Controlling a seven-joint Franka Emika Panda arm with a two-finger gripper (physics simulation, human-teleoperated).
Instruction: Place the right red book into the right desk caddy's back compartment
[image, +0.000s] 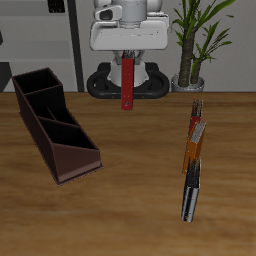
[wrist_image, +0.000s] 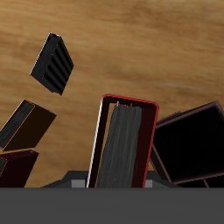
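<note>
1. No readable writing or labels on anything.
2. The right red book (image: 128, 82) is dark red with a pale strip down one edge; it hangs upright in the air, well above the table (image: 130, 190), near the back.
3. The hand (image: 129, 58) is clamped on the book's top end; in the wrist view a finger (wrist_image: 122, 147) lies against the cover (wrist_image: 125, 140).
4. The right desk caddy (image: 53, 122) is maroon-brown with black inner walls and sits apart from the book; its back compartment (image: 36, 88) holds nothing visible.
5. A row of thin books (image: 194, 160) lies across the table from the caddy.
</note>
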